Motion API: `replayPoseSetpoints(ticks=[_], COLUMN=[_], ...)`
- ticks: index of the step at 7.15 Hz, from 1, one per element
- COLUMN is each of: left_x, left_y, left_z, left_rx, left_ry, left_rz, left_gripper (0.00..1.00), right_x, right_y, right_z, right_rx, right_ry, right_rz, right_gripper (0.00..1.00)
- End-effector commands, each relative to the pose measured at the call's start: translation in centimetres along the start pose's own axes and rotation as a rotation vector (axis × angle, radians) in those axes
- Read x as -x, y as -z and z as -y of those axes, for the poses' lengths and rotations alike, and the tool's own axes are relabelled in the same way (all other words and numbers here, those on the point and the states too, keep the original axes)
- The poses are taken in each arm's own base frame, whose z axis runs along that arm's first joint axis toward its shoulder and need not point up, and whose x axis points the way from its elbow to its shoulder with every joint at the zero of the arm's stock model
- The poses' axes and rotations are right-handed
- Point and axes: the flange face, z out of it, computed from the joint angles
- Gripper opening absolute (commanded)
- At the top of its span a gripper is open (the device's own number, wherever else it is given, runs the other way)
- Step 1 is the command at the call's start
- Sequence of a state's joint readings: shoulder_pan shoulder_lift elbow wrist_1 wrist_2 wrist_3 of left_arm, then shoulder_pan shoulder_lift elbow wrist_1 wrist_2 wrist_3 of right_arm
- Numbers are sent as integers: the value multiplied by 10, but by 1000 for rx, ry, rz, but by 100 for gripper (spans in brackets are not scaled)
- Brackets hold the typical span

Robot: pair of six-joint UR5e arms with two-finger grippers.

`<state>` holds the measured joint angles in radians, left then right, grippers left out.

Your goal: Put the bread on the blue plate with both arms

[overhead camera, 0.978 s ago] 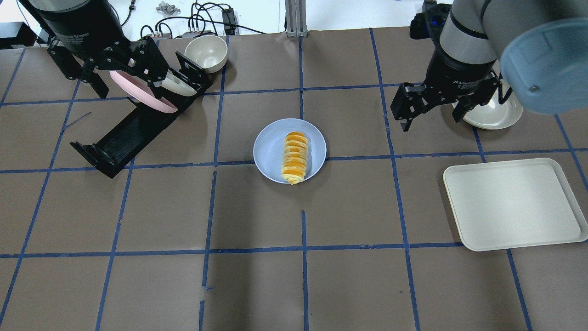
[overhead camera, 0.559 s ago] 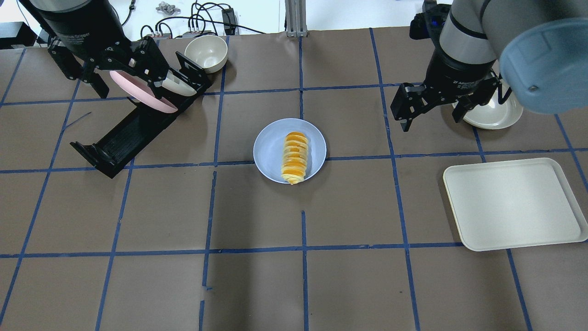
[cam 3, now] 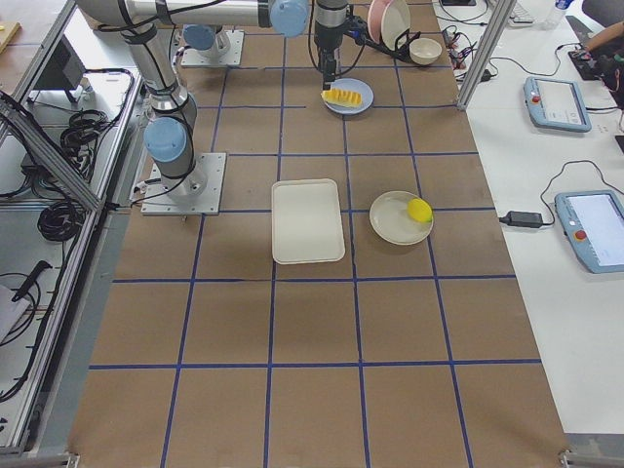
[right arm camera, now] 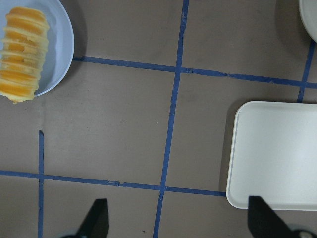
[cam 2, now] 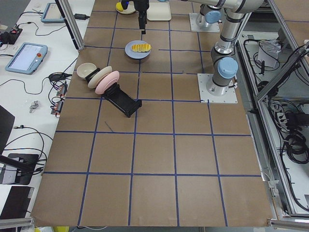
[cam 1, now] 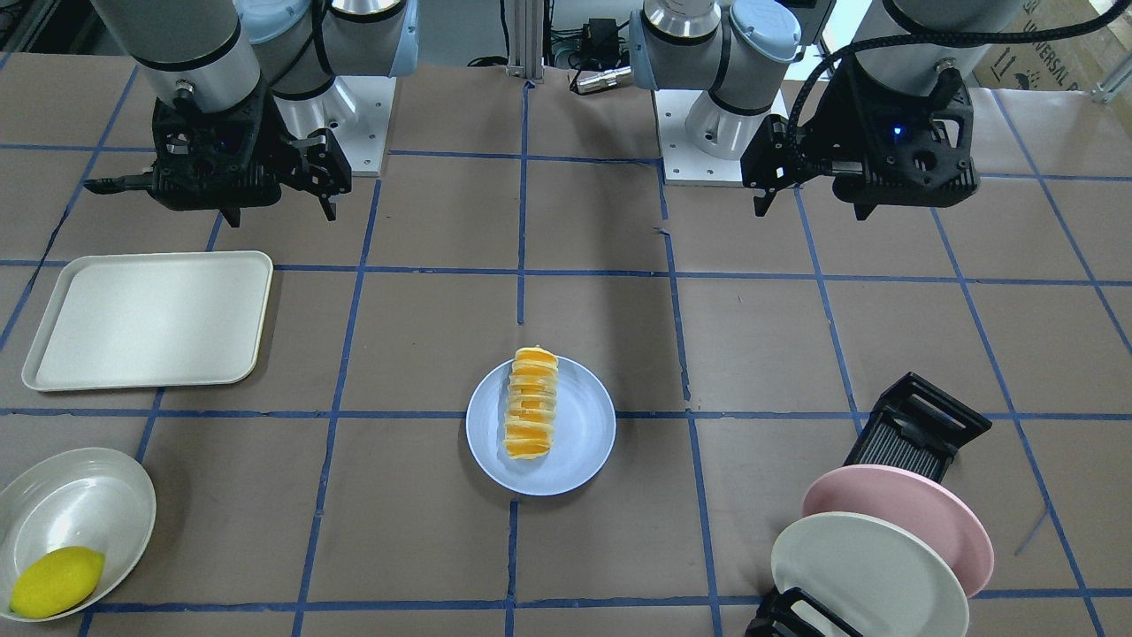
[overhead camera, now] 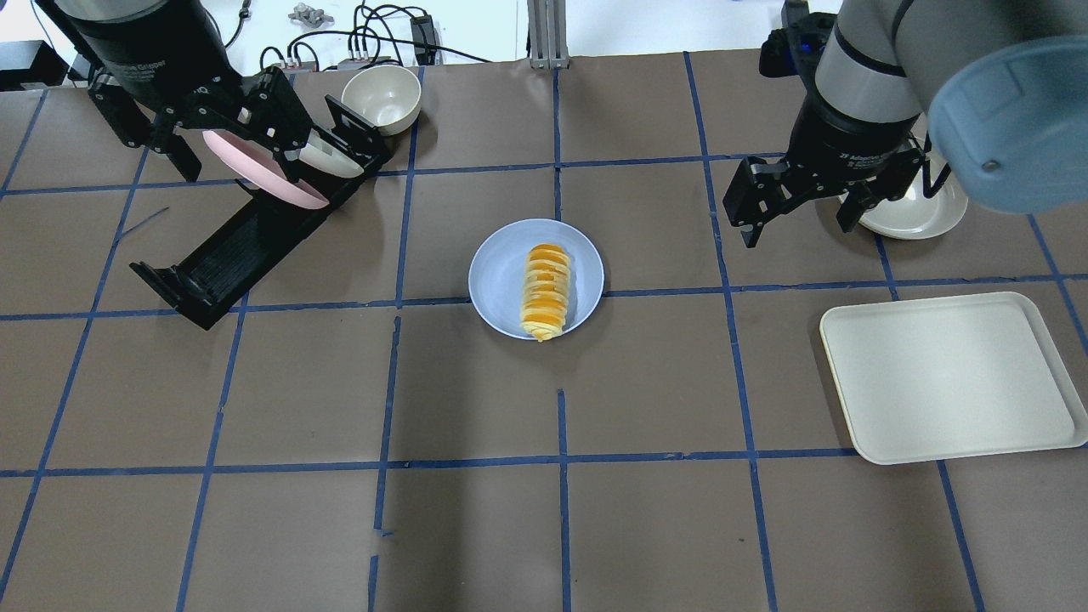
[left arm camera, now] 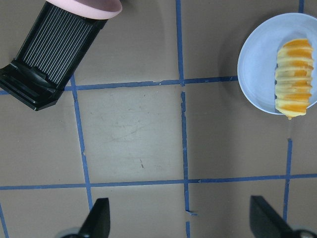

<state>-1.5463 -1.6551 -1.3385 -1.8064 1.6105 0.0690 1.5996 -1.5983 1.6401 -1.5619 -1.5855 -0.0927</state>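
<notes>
**Ana:** Where was the bread [overhead camera: 545, 291] at that point?

**Ben:** It lay on the blue plate [overhead camera: 497, 268], in the middle of the surface [overhead camera: 476, 527]. In the overhead view it ran from twelve to six o'clock, set toward the plate's three o'clock half, and its six o'clock tip just passed the rim.

**Ana:** And the arms?

**Ben:** Both were well apart from it and held nothing. The left pincer [left arm camera: 181, 221] hung at about ten o'clock from the plate, well clear of the black rack [cam 1: 915, 429] with the pink plate [cam 1: 920, 509] and the cream plate [cam 1: 867, 575]. Its fingers were spread wide, with only bare surface between them. The right pincer [right arm camera: 179, 221] hung at about two o'clock, well away from the shallow dish [cam 1: 80, 504] holding the lemon [cam 1: 55, 579]. It was spread just as wide and also empty. The white tray [overhead camera: 948, 378] sat at four o'clock.

**Ana:** So which step was that?

**Ben:** I'd call it the end — the loaf was placed and let go, with neither arm touching it.

**Ana:** What did the next move call for?

**Ben:** Little, I'd say. The arms only had to keep high and wide of the plate so they didn't knock it. I'd watch the overhanging tip, but the loaf looked settled — a nudge toward twelve o'clock would be optional
</notes>
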Motion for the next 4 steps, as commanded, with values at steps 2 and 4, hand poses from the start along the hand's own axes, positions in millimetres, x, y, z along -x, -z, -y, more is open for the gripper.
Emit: replayPoseSetpoints(ticks=[2, 4], left_x=[0, 0], left_y=[0, 0], left_z=[0, 0], left_rx=[-2, 0], left_ry=[0, 0], left_rz=[-1, -1], left_gripper=[100, 100], right_x=[-2, 2], right_y=[-3, 0], right_z=[-1, 0], right_rx=[9, -8], right_ry=[-12, -3], right_rz=[2, 0], right_gripper=[100, 100])
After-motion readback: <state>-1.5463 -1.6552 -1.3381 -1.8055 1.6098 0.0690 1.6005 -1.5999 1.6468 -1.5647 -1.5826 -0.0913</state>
